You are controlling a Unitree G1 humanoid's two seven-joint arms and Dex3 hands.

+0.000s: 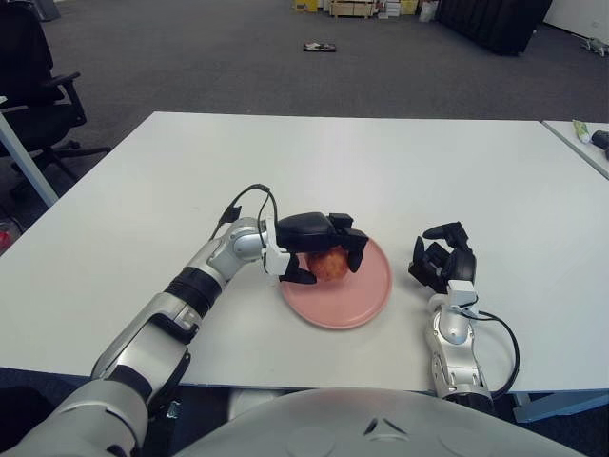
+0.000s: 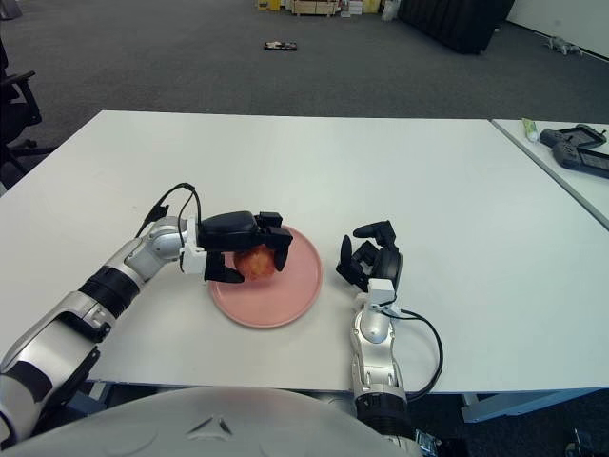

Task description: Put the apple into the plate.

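A red-yellow apple (image 1: 328,264) is over the left part of a pink plate (image 1: 357,297) on the white table (image 1: 381,162). My left hand (image 1: 319,246) reaches in from the left and its black fingers are curled around the apple from above. I cannot tell whether the apple touches the plate. My right hand (image 1: 442,257) shows just right of the plate with fingers relaxed, holding nothing.
A second table (image 2: 561,152) at the far right carries a black controller (image 2: 578,150). A black office chair (image 1: 38,95) stands at the far left beside the table. Grey floor lies beyond the far edge.
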